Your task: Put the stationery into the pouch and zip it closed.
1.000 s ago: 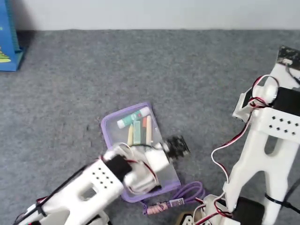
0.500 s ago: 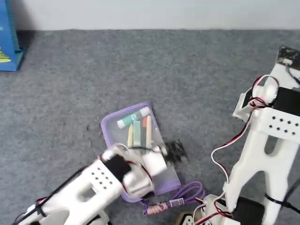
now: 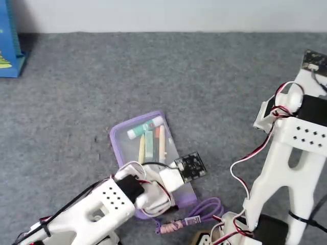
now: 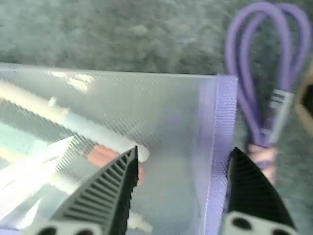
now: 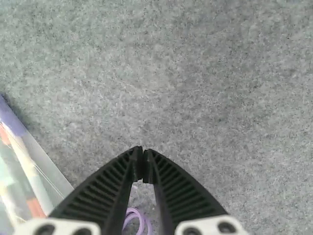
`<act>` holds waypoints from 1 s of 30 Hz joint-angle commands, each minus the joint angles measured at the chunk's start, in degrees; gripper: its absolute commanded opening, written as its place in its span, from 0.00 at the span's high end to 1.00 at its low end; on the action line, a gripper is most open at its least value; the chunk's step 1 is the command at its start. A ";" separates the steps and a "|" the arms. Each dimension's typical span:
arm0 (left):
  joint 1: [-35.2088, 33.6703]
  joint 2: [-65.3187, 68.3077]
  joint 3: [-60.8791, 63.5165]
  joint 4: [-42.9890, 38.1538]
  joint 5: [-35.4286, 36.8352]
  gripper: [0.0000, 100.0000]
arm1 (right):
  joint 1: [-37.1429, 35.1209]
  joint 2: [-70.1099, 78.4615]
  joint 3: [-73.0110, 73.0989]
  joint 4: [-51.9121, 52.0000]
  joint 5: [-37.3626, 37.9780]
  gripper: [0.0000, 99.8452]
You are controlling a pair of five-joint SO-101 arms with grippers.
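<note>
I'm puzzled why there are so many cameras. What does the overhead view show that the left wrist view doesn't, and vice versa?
Overhead: the pouch with the left arm over its near end, the right arm off to the side, a blue box at a far corner. Left wrist: the left hand up close, open above the pouch's purple edge. Both: the stationery inside the pouch, the purple cord beside it, the grey carpet.

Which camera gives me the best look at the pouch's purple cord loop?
The left wrist view: the purple cord loop lies whole beside the pouch edge. The high view shows the loop farther off by the pouch's corner; the right wrist view, just a sliver.
</note>
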 commanded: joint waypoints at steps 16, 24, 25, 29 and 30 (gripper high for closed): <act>-21.71 26.37 -26.59 -1.14 0.44 0.72 | -3.03 -1.71 1.49 1.54 0.97 0.99; -21.98 2.90 -18.77 3.69 4.48 0.72 | -9.19 -1.63 4.57 1.36 4.40 0.99; -22.24 -0.88 -17.63 5.27 4.57 0.72 | -9.63 -1.63 4.57 1.36 4.40 0.99; -29.98 -15.56 -16.04 12.31 8.88 0.72 | -13.49 -1.54 6.07 0.57 4.40 0.99; -32.70 -18.55 -16.04 14.24 9.05 0.72 | -15.08 -1.54 7.56 -0.66 4.40 0.99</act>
